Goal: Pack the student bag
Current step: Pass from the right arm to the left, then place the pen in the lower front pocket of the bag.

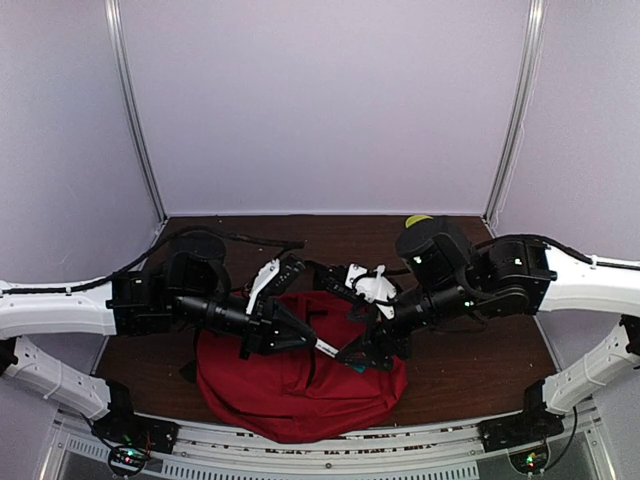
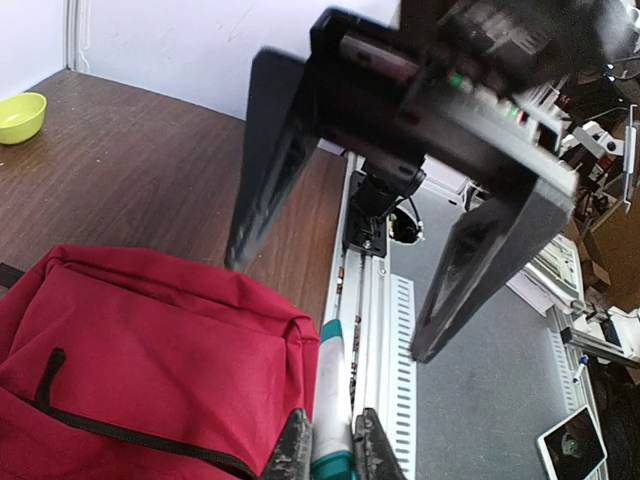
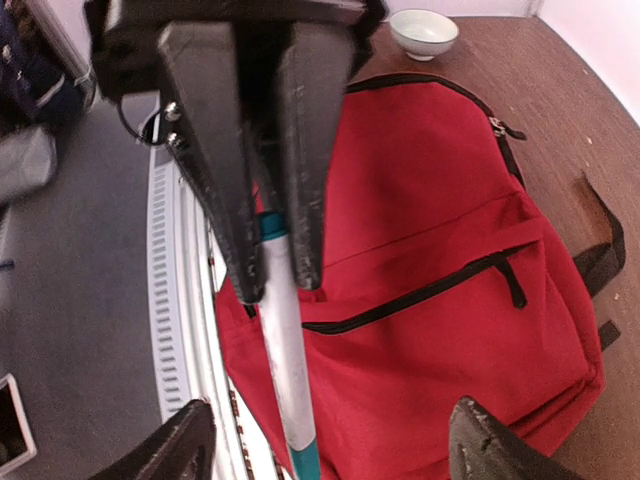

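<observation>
The student bag (image 1: 290,390), a red backpack with black zippers, lies flat at the near middle of the table. It also shows in the left wrist view (image 2: 150,340) and in the right wrist view (image 3: 440,230). My left gripper (image 1: 305,338) is shut on a white pen with teal ends (image 2: 330,390) and holds it above the bag's near edge. My right gripper (image 1: 365,352) faces it, wide open, with one finger on each side of the pen (image 3: 285,350) and not touching it. The front pocket's zipper (image 3: 420,290) looks shut.
A white bowl (image 3: 424,30) stands beyond the bag's top and shows in the right wrist view. A yellow-green bowl (image 2: 20,115) sits at the back right (image 1: 418,221). The table's near metal rail (image 2: 375,300) runs just under the pen.
</observation>
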Controlling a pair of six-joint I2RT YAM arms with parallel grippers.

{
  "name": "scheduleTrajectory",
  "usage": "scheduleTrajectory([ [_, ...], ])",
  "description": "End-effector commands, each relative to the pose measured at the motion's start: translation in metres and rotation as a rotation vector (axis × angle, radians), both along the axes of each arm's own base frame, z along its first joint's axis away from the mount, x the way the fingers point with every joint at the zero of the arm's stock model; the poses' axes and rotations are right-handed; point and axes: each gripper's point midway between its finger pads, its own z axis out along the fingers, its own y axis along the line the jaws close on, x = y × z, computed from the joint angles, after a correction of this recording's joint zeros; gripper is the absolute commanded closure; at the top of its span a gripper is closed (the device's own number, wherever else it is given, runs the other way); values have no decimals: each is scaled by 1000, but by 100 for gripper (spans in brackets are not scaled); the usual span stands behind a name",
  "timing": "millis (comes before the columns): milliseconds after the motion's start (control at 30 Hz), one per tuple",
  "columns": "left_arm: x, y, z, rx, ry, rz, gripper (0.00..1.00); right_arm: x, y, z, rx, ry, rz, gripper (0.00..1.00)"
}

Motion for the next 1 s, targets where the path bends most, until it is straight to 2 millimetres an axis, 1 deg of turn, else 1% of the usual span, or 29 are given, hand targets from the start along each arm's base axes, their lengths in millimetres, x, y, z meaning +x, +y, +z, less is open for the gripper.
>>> scheduleTrajectory([
  [0, 10, 7, 18, -43, -59, 66, 100, 19, -9, 15, 41, -65, -98, 9],
  [100, 24, 16, 10, 5, -79, 160, 100, 31, -14, 13, 18, -87, -155, 1],
  [133, 29, 21, 8, 20, -88, 198, 100, 33, -15, 12, 17, -91, -169, 0],
  [333, 48, 47, -2, 94, -133, 355, 100, 51, -24, 17, 27, -128, -264, 0],
  [500, 51, 56, -17, 140, -127, 387, 100, 69, -35, 21, 44, -167, -366, 0],
  [600, 51, 61, -25, 162, -117, 405, 100, 76, -39, 21, 55, -157, -400, 0],
  [833, 53, 80, -37, 227, -125, 457, 100, 82, -39, 15, 45, -143, -430, 0],
  [967, 51, 83, -44, 236, -118, 457, 100, 83, -38, 14, 45, -138, -435, 0],
])
